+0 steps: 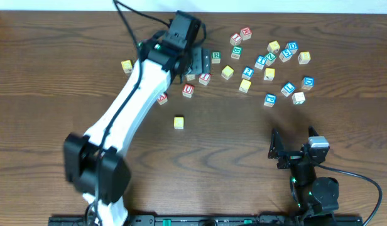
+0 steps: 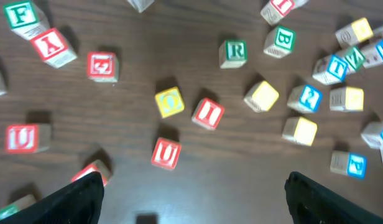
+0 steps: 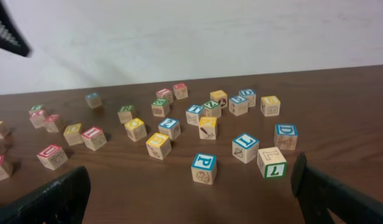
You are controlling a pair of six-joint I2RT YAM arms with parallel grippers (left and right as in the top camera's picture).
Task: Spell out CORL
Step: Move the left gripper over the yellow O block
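Lettered wooden blocks lie scattered across the far half of the table. My left gripper point(image 1: 196, 63) point(image 2: 194, 205) is open and empty, hovering over the left part of the cluster. Ahead of it in the left wrist view are a yellow O block point(image 2: 170, 101), a green R block point(image 2: 233, 51) point(image 1: 215, 56) and red blocks lettered U point(image 2: 166, 152). My right gripper point(image 1: 293, 143) point(image 3: 194, 199) is open and empty, raised at the near right. A block with L on top and a green 7 on its side point(image 3: 272, 162) and a blue P block point(image 3: 204, 167) lie just ahead of it. I cannot make out a C block.
A lone yellow block point(image 1: 179, 122) sits mid-table, and another point(image 1: 126, 66) at the far left. Blue and yellow blocks point(image 1: 288, 53) crowd the far right. The left arm point(image 1: 127, 113) stretches diagonally over the table's left. A white wall point(image 3: 191, 37) stands behind the table.
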